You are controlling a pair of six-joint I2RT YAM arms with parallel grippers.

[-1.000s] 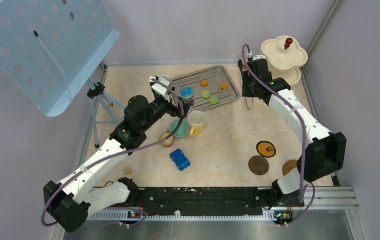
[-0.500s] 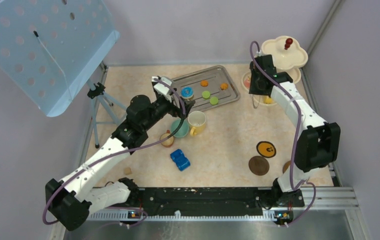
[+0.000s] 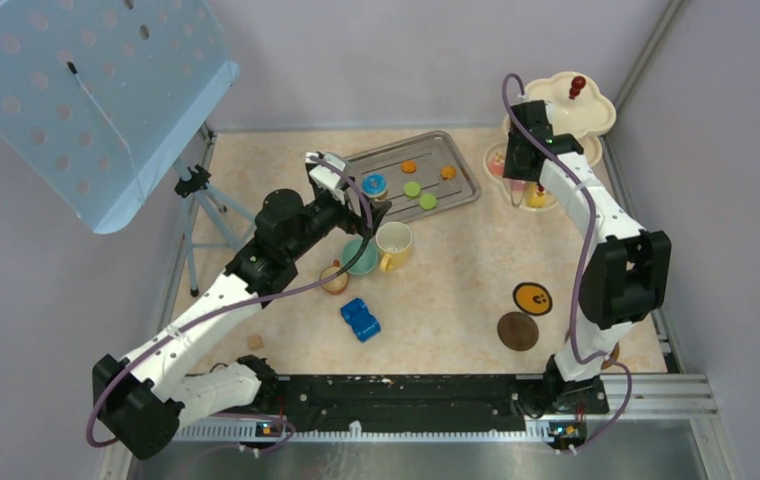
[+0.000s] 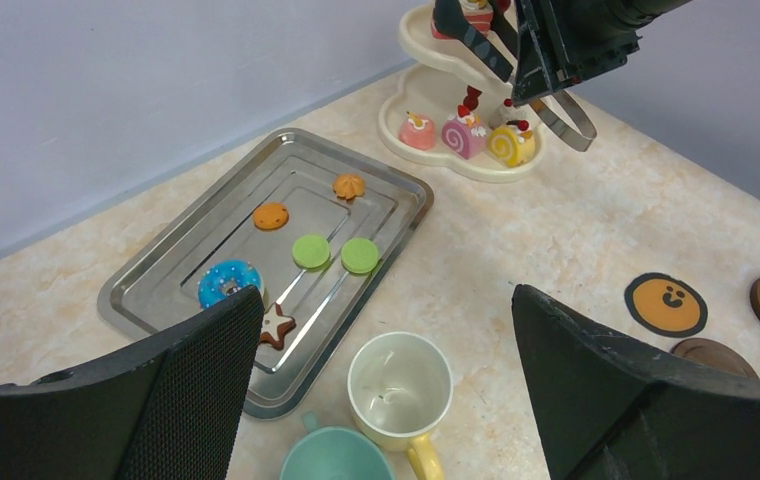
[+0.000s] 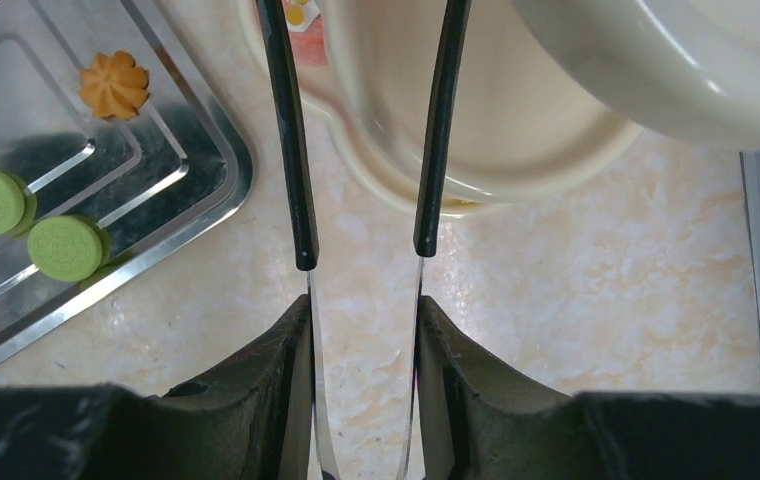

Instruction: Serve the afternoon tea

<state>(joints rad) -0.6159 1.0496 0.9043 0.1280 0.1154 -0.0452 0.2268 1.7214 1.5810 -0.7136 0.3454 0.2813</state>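
Table's [image 3: 436, 290] one o'clock: your right jaws, clenched on tongs [image 5: 296, 150], have reached the stand [image 3: 596, 115] to plate; left jaws released.

The top external view looks down from high behind the arm bases over the whole surface [image 3: 436, 285]. The left wrist view, low, faces obliquely towards tray [image 4: 186, 262] and stand [image 4: 411, 95]. The right wrist view hangs close above, sharing that tray's corner and the stand's lower tier.
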